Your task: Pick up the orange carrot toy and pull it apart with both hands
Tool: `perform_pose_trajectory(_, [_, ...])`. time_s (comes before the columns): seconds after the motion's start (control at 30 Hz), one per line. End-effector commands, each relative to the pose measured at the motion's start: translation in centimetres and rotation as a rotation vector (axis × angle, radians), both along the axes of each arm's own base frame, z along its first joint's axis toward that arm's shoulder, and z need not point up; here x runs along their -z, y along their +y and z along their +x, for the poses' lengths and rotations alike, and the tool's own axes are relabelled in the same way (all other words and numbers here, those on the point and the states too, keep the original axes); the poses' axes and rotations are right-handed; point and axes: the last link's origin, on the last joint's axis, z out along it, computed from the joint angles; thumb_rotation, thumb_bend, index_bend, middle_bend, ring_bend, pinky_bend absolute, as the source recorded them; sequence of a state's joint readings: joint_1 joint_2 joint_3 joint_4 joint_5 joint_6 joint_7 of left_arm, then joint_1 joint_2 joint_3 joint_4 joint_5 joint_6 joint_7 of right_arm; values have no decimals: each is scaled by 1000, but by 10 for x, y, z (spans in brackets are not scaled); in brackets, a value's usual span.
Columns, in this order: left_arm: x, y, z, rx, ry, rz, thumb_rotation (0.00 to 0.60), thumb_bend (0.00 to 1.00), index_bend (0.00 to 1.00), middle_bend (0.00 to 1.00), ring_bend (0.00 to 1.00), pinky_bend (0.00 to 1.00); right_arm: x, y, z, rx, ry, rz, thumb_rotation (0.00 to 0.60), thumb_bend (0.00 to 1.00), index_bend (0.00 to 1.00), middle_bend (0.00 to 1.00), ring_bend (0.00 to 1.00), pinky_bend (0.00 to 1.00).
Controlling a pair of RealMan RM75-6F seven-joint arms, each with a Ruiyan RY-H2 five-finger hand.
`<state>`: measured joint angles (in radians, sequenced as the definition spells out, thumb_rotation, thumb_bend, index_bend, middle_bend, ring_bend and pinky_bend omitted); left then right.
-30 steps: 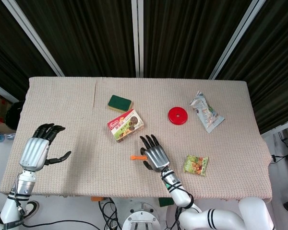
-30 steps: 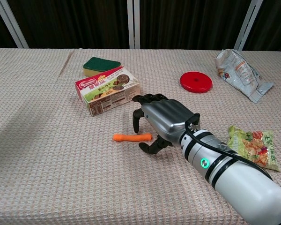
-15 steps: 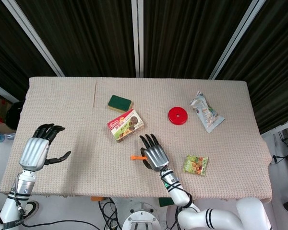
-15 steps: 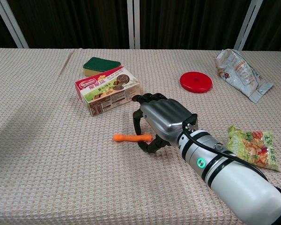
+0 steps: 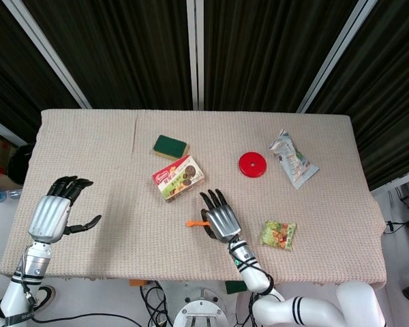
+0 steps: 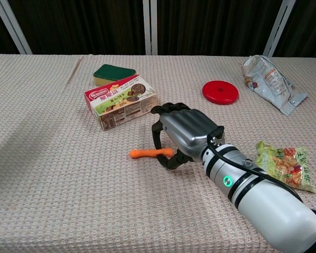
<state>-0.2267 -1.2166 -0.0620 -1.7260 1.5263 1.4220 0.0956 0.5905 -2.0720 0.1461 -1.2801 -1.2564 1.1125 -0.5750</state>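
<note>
Carrot (image 6: 150, 153) lies mid-frame on the beige woven tablecloth (image 5: 88, 146), its thick end pinched by the right hand (image 6: 180, 134). Black curtains behind. Only the head view shows the left hand (image 5: 54, 212), spread and holding nothing, lower left.

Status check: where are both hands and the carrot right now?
Right hand pinches one end of the small orange carrot toy, which lies on the table. Left hand open, far off. Nothing between them.

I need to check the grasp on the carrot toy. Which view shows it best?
The chest view: the carrot toy lies in plain sight, the right hand curled over its end. The head view shows only a small orange tip.
</note>
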Motion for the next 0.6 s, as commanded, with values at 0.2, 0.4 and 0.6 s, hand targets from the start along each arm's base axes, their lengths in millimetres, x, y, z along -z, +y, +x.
perform_pose_trajectory(0.2, [0,2,0,1,-4,0,359,171,226,210,131,147,-18,-6,6,-23,-32,-52,600,421,624,69,0,0])
perform_pose_trajectory(0.4, [2,7,5,16,-31,-9,360,171,226,210,131,147,-47,-13,18,-73,-67,-112,600,423,627,69,0,0])
perform_pose_trajectory(0.6, [7,19,14,52,-126,-66,358,171,227,210,131,147,-82,-20,39,-135,-110,-160,600,416,631,68,0,0])
